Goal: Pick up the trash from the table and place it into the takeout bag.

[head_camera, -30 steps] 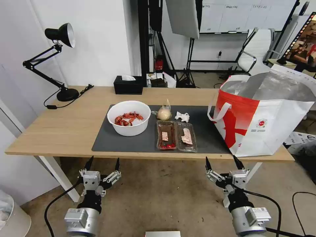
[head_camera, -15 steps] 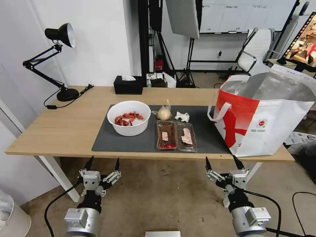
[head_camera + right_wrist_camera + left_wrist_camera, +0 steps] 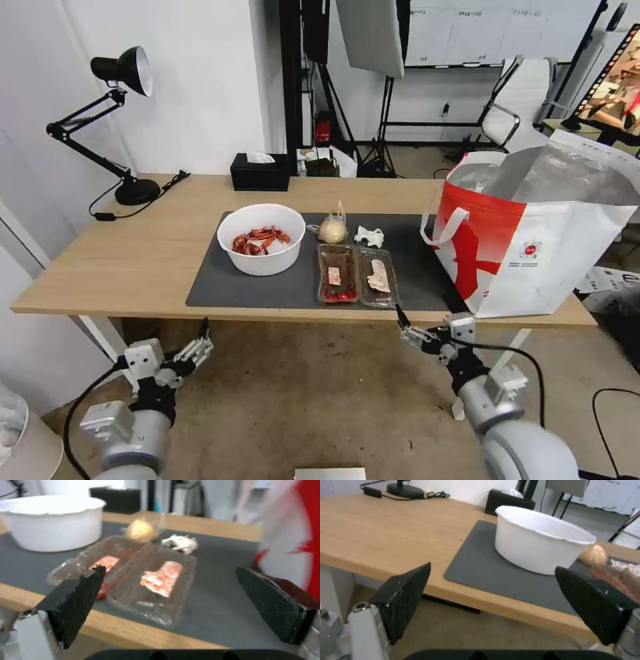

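The trash lies on the dark mat (image 3: pixel 220 288) of the table (image 3: pixel 133 247): a white bowl (image 3: pixel 263 261) of red shells, a clear clamshell tray (image 3: pixel 358 275), a crumpled tissue (image 3: pixel 369 235) and a small knotted bag (image 3: pixel 332 230). The takeout bag (image 3: pixel 540 253) stands open at the table's right end. My left gripper (image 3: pixel 190 343) hangs open below the front edge, facing the bowl (image 3: pixel 536 547). My right gripper (image 3: pixel 427 327) is open just below the front edge, in front of the tray (image 3: pixel 143 575).
A black tissue box (image 3: pixel 260 172) and a black desk lamp (image 3: pixel 127 133) stand at the back of the table. A white table leg (image 3: pixel 113 347) is near my left arm. Cables, stands and an office chair (image 3: pixel 520 107) fill the room behind.
Both arms have swung left along the table's front edge. The left gripper shifted outward to the left; the right gripper moved left, closer to the clamshell tray.
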Controlling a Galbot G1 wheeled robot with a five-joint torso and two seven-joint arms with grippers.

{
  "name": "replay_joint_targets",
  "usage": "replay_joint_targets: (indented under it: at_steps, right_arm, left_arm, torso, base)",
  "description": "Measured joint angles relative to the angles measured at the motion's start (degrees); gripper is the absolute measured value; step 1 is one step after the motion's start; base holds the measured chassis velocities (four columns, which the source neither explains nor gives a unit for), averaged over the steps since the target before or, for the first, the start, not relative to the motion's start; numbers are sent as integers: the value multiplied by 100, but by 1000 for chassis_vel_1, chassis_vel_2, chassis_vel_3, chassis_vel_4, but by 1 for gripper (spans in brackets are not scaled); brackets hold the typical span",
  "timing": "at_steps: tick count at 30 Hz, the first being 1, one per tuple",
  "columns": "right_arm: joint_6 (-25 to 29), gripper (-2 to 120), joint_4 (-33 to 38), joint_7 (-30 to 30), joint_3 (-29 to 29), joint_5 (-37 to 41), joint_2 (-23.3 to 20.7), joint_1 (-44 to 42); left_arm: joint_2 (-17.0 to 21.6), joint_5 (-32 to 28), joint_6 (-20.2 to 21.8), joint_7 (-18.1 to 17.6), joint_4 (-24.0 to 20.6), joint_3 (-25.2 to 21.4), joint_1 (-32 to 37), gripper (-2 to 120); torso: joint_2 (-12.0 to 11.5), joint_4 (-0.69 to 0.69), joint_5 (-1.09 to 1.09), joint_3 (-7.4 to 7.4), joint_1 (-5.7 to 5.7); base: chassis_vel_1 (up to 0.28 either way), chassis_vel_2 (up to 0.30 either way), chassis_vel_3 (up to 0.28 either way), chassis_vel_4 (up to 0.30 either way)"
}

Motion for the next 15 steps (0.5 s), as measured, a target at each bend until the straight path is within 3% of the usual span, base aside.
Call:
replay_joint_targets:
  at_steps: [2, 15]
  right_arm:
    - [-158, 100, -133, -49, -85, 387, -339, 345]
    - [-156, 100, -175, -55, -140, 479, -312, 238]
  left_arm:
    - [-1, 0, -29, 28, 8, 25, -1, 100]
    - [7, 74, -81, 89, 14, 79, 43, 100]
  torso:
    - [0, 4, -3, 0, 1]
    - [0, -1, -1, -1, -1]
  base:
    - [0, 0, 0, 0]
    - [0, 0, 0, 0]
